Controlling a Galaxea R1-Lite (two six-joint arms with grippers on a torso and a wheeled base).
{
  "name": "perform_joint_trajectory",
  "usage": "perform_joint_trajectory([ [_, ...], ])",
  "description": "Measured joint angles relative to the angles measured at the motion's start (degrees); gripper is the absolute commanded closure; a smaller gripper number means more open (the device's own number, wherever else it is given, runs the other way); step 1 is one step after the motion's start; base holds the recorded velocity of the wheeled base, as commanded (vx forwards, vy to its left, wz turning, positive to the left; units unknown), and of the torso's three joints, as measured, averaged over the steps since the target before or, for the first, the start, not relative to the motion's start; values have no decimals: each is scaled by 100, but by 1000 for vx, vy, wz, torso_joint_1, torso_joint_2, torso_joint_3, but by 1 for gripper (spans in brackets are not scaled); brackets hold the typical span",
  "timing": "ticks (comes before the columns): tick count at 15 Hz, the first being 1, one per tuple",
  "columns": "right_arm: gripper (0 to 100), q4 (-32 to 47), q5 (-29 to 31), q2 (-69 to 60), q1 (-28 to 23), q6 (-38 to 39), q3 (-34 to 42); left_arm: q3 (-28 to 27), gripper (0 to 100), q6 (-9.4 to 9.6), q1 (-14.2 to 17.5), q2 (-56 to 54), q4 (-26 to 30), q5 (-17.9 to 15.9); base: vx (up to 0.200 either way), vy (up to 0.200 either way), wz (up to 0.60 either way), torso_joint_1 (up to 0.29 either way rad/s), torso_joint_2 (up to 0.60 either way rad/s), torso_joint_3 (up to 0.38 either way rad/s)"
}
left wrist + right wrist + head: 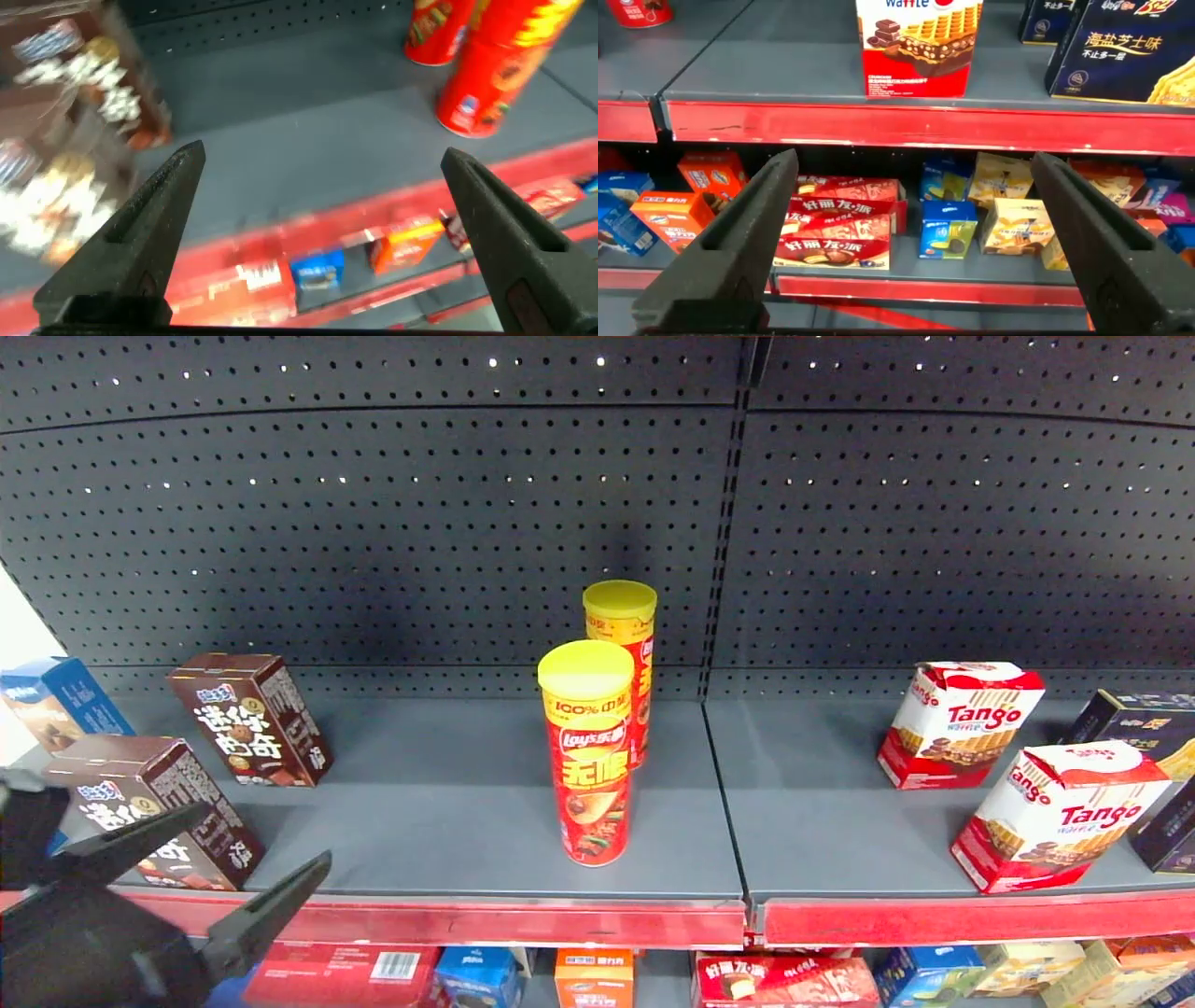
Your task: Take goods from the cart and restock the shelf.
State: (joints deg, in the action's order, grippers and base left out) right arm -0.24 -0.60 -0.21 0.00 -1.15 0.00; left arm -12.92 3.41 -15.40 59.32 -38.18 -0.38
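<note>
On the grey shelf [448, 803], near its middle, two red cans with yellow lids stand upright: the front can [588, 756] close to the red edge, the back can [624, 653] just behind it, nearer the pegboard [420, 541]. To their left stand two brown boxes [252, 719] and a blue box [56, 700]; to their right are two wafer boxes [957, 723], with dark boxes [1134, 723] at the far end. At the head view's lower left, the left gripper [261, 838] hangs before the shelf edge beside the nearer brown box, its jaws spread wide and holding nothing. From the left wrist, both cans show beyond the parted fingers, well apart from them, with the brown boxes blurred to one side. From the right wrist, the right gripper [912, 161] is likewise released and bare, held level with the lower shelf [990, 291], where red boxes [836, 238] and small blue and orange ones lie; a wafer box stands on the shelf above.
</note>
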Motion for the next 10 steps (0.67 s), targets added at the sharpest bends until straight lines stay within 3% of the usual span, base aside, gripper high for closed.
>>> perform_joint_trajectory([
  [4,0,0,0,0,0,-22,0,-461,0,-191,-550,1902,-1412,473,0,0,0,0,0,0],
  [8,0,0,0,0,0,-24,0,-1230,0,-246,-731,3029,-1634,697,0,0,0,0,0,0],
  [10,0,0,2,0,0,-18,0,-1364,0,-268,-824,3371,-1640,751,0,0,0,0,0,0],
])
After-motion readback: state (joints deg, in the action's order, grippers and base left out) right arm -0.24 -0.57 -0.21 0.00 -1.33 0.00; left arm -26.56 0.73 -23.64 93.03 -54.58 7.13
